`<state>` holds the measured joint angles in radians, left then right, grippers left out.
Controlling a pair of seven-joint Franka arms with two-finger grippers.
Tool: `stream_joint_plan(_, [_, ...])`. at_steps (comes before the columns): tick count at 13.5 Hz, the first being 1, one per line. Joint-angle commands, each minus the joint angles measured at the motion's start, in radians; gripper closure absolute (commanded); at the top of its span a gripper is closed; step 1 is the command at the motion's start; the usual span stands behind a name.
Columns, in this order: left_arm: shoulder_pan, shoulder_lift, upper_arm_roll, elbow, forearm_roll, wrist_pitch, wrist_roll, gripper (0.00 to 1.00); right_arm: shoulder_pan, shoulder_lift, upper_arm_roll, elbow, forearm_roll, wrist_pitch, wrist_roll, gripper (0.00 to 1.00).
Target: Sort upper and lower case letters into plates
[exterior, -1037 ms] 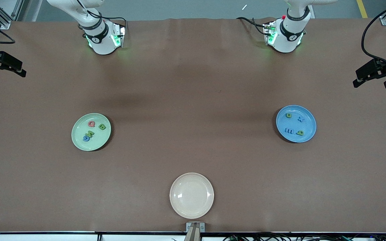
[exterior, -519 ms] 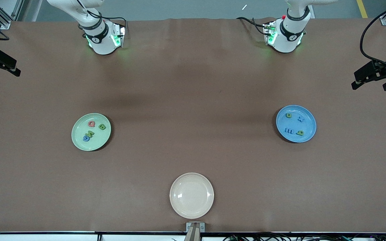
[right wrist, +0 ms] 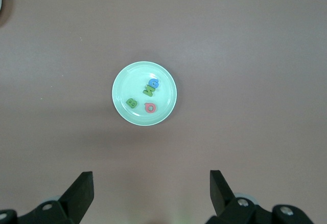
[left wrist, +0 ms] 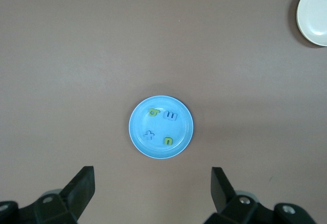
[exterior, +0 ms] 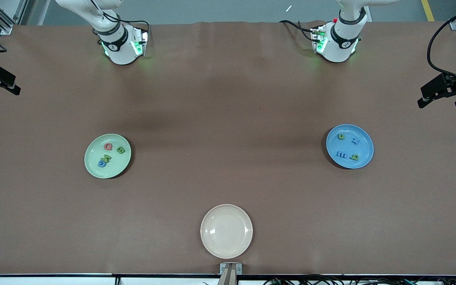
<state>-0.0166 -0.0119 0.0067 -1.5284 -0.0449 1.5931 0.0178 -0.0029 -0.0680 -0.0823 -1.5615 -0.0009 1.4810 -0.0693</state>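
The only readable signs are the toy letters themselves. In the pale green plate (exterior: 93, 168), near the right arm's end of the table, lie a red Q (exterior: 108, 147), a green B (exterior: 120, 150), a green N (exterior: 106, 158) and a blue G (exterior: 101, 163); the N and G touch. In the blue plate (exterior: 364, 136), near the left arm's end, lie a green n (exterior: 341, 136), a blue x (exterior: 355, 141), a blue m (exterior: 341, 154) and a green q (exterior: 354, 157). No printed label or brand can be read.

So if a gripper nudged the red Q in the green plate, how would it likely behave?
The red Q lies flat, so it would probably slide, not roll. It looks tiny, likely light. The pale green plate has a raised rim that might stop it.
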Motion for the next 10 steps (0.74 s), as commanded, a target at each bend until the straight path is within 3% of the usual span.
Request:
stream_joint_plan(1, [0.007,0.009,-0.007,0.017,0.005,0.004,0.001,0.00,-0.022,0.011,0.007,0.018,0.010,-0.027,-0.001,0.00])
stream_joint_plan(10, [0.006,0.007,-0.007,0.014,0.005,0.004,0.001,0.00,-0.022,-0.030,0.007,-0.078,0.012,0.027,-0.003,0.00])
